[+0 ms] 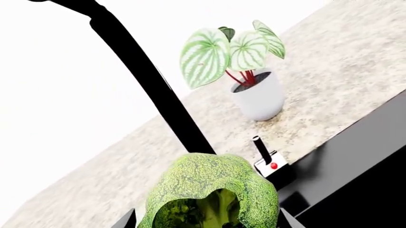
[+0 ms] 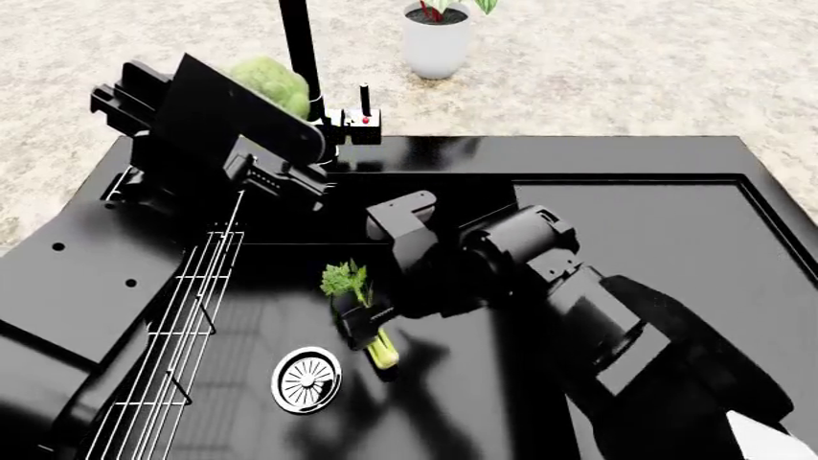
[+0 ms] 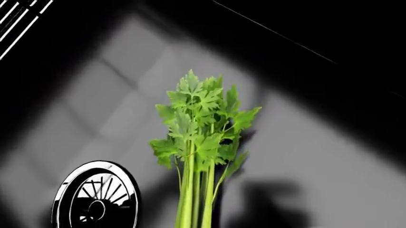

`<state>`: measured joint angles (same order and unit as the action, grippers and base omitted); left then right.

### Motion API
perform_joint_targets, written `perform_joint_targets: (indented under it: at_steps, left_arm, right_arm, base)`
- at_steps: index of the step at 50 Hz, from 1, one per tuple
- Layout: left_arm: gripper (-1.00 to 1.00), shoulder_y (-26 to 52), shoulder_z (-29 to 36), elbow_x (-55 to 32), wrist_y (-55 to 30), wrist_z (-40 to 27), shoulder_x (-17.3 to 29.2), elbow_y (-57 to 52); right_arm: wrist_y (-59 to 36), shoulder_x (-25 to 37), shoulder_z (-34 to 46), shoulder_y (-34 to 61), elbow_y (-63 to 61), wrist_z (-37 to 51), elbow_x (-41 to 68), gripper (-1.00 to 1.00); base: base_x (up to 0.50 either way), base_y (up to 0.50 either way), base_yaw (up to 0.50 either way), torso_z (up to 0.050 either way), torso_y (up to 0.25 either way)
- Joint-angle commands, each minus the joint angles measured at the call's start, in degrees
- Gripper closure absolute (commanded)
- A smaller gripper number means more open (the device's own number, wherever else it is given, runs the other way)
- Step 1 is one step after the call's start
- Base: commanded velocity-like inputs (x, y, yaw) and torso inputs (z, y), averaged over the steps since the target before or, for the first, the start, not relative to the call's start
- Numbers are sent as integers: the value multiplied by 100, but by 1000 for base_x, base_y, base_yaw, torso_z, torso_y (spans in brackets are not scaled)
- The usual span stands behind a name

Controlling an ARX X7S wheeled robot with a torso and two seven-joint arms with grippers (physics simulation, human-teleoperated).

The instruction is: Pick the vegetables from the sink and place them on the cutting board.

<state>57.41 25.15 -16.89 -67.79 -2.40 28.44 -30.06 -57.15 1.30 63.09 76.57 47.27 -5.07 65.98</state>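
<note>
Right tool [image 2: 362,326] open around long pale-green celery stalk [image 2: 358,311], low in large black sink [image 2: 614,220], beside round steel drain [image 2: 306,379]. Farther back, left tool [image 2: 284,105] clamped on rounded green broccoli floret [image 2: 271,84], near black faucet [image 2: 299,48].

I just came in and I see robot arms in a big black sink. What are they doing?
The robot is taking vegetables out of the sink. Its left tool holds the broccoli up near the black faucet. Its right tool is down in the basin around the celery, beside the round drain. No cutting board shows in these views, so neither vegetable has been placed.
</note>
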Motion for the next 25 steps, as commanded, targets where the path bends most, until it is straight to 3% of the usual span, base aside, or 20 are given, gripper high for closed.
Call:
perform_joint_targets:
  at_steps: [1, 8, 19, 20, 25]
  left_arm:
    - [100, -1, -38, -51, 31, -82, -13, -21]
    - [100, -14, -43, -66, 44, -82, -9, -29]
    - [100, 16, -23, -73, 44, -83, -1, -12]
    - [100, 21, -22, -75, 43, -82, -1, -10]
    - [100, 19, -10, -80, 57, -82, -3, -1]
  right_arm:
    - [919, -129, 1825, 123, 693, -244, 1313, -100]
    - [1133, -130, 2489, 83, 770, -243, 1845, -100]
    - [1130, -130, 2646, -1, 863, -273, 1932, -100]
    - [1122, -130, 2650, -10, 874, -270, 1924, 100]
    - [1048, -130, 2647, -22, 885, -316, 1902, 100]
  base:
    - [0, 0, 0, 0, 0]
    - [0, 0, 0, 0, 0]
    - [0, 0, 0, 0, 0]
    - [0, 0, 0, 0, 0]
    - [0, 0, 0, 0, 0]
